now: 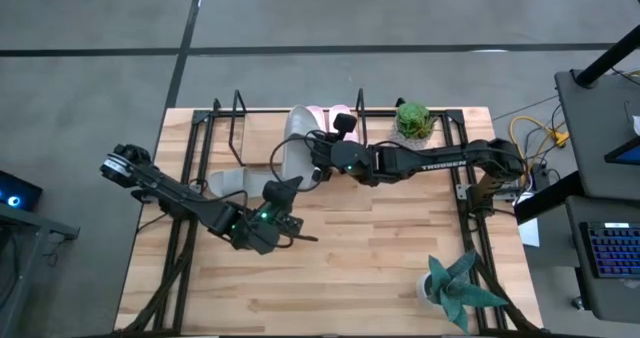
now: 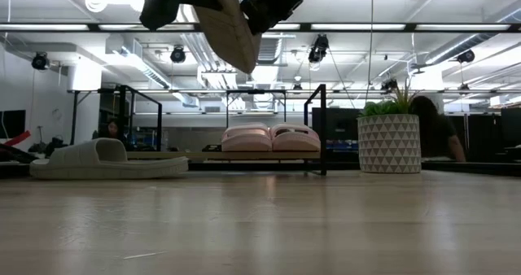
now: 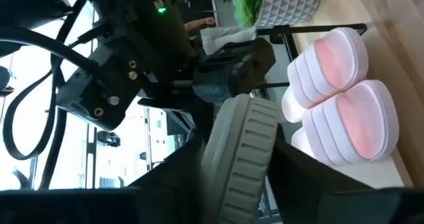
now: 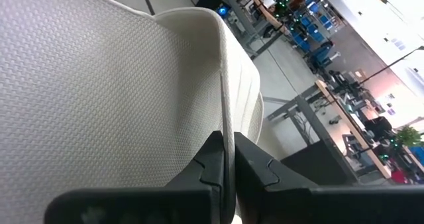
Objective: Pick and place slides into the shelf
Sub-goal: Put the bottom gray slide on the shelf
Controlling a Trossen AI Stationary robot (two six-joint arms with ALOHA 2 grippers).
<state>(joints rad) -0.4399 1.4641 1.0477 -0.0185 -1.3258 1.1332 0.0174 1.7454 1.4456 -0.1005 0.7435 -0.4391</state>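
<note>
Holding a grey-green slide (image 1: 296, 148) aloft, your right gripper (image 4: 228, 159) is pinched on its edge, tilted above table (image 1: 400, 248). Other grey-green slide (image 2: 108, 160) lies flat nr left gripper (image 1: 283, 221); can't tell its jaws. Pink pair (image 2: 272, 137) sits on shelf (image 2: 316, 120).

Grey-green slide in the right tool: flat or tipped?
Tipped. The grey-green slide hangs steeply tilted high above the table, pinched at its edge by the right tool, sole showing.

From overhead, I can't see the left pincer (image 1: 283, 193) fingertips under its wrist. The lifted grey-green slide (image 2: 228, 23) is cut off by the low view's top edge, its strap hidden.
</note>
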